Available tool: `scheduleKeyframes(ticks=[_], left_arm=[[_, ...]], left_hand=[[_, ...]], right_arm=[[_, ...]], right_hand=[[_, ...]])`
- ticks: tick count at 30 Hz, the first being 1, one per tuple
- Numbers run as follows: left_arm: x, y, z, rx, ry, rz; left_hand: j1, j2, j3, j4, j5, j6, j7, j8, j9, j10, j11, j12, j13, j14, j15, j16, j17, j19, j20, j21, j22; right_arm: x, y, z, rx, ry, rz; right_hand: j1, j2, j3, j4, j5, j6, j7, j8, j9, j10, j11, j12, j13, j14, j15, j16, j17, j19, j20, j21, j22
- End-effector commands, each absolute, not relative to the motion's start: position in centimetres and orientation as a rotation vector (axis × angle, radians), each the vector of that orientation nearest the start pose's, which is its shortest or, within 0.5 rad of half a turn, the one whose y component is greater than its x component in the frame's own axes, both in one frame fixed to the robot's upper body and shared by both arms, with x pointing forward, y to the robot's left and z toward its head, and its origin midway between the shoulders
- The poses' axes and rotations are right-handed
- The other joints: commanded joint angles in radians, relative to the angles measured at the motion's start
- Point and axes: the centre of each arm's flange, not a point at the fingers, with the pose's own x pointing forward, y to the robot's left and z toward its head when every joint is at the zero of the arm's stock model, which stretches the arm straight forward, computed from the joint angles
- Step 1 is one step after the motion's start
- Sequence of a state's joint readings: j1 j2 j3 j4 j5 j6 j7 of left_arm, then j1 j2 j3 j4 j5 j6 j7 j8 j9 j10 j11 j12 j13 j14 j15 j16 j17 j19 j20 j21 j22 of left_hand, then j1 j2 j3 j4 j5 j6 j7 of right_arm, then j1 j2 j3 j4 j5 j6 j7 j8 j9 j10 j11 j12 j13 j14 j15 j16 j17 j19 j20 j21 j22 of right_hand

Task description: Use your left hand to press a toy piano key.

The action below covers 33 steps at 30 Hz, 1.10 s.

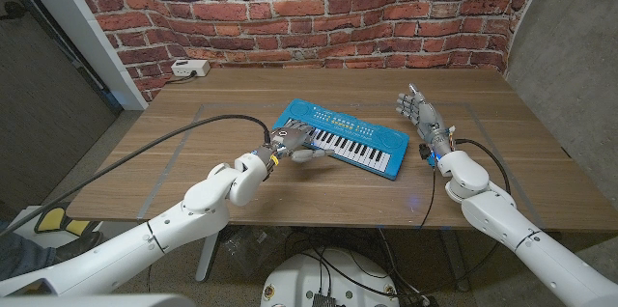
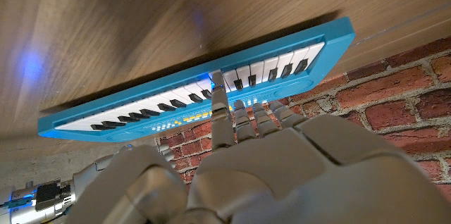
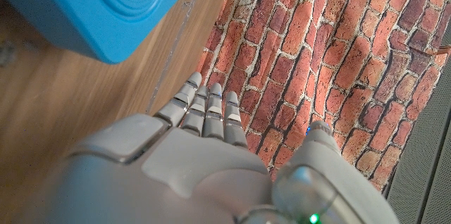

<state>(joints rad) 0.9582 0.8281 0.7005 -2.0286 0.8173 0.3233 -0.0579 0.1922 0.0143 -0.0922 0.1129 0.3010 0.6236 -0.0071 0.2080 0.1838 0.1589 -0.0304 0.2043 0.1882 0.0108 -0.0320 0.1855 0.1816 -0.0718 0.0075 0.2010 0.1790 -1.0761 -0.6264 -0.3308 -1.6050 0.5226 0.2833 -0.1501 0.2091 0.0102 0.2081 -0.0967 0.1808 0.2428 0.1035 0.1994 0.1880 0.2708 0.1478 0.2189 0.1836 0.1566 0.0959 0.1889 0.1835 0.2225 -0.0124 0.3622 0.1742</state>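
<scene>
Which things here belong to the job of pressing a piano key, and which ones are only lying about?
Belong to the job:
- toy piano, blue, on the wooden table
- left robot hand, one finger stretched out onto the keys

Only lying about:
- right robot hand, fingers apart, beside the piano, holding nothing
- white box with a cable at the table's far corner

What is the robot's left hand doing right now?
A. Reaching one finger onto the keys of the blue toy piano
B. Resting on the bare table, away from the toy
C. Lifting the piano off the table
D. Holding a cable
A: in the left wrist view the left hand stretches one finger onto the keys of the toy piano.
</scene>
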Motion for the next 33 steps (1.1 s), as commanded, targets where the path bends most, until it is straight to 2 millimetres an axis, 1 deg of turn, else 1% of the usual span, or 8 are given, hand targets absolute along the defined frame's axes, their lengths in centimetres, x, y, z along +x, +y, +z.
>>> scheduleKeyframes(ticks=[1, 20, 24, 30, 33], left_arm=[[53.7, 14.8, -6.5, 1.621, -0.647, -0.093], [53.8, 15.3, -6.2, 1.629, -0.643, -0.078], [53.7, 15.4, -6.1, 1.629, -0.643, -0.07], [53.6, 15.5, -5.8, 1.628, -0.643, -0.06], [53.5, 15.6, -5.5, 1.621, -0.641, -0.056]], left_hand=[[0.001, 0.003, 0.001, -0.004, 0.003, 0.003, -0.007, -0.004, 0.002, 0.005, -0.009, 0.004, 0.002, 0.009, -0.011, 0.002, 0.0, -0.001, 0.006, 0.004, 0.004], [0.01, 0.009, -0.001, -0.006, 0.003, 0.004, -0.013, -0.005, 0.002, 0.004, -0.012, 0.004, 0.002, 0.011, -0.01, 0.002, 0.0, -0.003, 0.014, 0.003, 0.005], [0.012, 0.01, -0.001, -0.006, 0.003, 0.005, -0.012, -0.004, 0.002, 0.007, -0.009, 0.005, 0.002, 0.013, -0.012, 0.003, 0.0, -0.004, 0.014, 0.003, 0.005], [0.014, 0.012, -0.002, -0.007, 0.003, 0.006, -0.012, -0.005, 0.002, 0.009, -0.011, 0.006, 0.003, 0.014, -0.012, 0.003, 0.0, -0.005, 0.015, 0.003, 0.005], [0.016, 0.013, -0.003, -0.007, 0.002, 0.019, -0.014, 0.0, 0.002, 0.009, -0.012, 0.005, 0.003, 0.015, -0.012, 0.003, 0.0, -0.005, 0.015, 0.003, 0.005]], right_arm=[[58.7, -28.6, -5.6, -0.093, -0.63, 0.146], [58.8, -28.4, -5.3, -0.098, -0.632, 0.144], [58.8, -28.4, -5.3, -0.098, -0.629, 0.144], [58.9, -28.4, -5.2, -0.097, -0.637, 0.144], [59.0, -28.3, -5.2, -0.094, -0.639, 0.142]], right_hand=[[-0.002, 0.008, 0.002, -0.003, 0.005, 0.005, -0.003, -0.001, 0.004, 0.008, 0.0, -0.003, 0.004, 0.002, 0.008, -0.003, 0.002, 0.009, 0.003, -0.003, 0.005], [-0.003, 0.009, 0.001, -0.004, 0.004, 0.008, -0.005, 0.0, 0.004, 0.01, -0.001, -0.002, 0.004, 0.004, 0.009, -0.002, 0.002, 0.011, 0.006, -0.007, 0.006], [-0.003, 0.009, 0.001, -0.004, 0.004, 0.009, -0.005, 0.0, 0.004, 0.011, -0.002, -0.002, 0.004, 0.005, 0.009, -0.002, 0.002, 0.012, 0.006, -0.008, 0.006], [-0.003, 0.01, 0.001, -0.004, 0.004, 0.009, -0.005, 0.0, 0.004, 0.011, 0.0, -0.002, 0.004, 0.004, 0.009, -0.002, 0.002, 0.012, 0.007, -0.009, 0.006], [-0.004, 0.01, 0.001, -0.004, 0.004, 0.009, -0.005, 0.0, 0.004, 0.011, 0.0, -0.002, 0.004, 0.004, 0.009, -0.002, 0.002, 0.012, 0.007, -0.01, 0.006]])
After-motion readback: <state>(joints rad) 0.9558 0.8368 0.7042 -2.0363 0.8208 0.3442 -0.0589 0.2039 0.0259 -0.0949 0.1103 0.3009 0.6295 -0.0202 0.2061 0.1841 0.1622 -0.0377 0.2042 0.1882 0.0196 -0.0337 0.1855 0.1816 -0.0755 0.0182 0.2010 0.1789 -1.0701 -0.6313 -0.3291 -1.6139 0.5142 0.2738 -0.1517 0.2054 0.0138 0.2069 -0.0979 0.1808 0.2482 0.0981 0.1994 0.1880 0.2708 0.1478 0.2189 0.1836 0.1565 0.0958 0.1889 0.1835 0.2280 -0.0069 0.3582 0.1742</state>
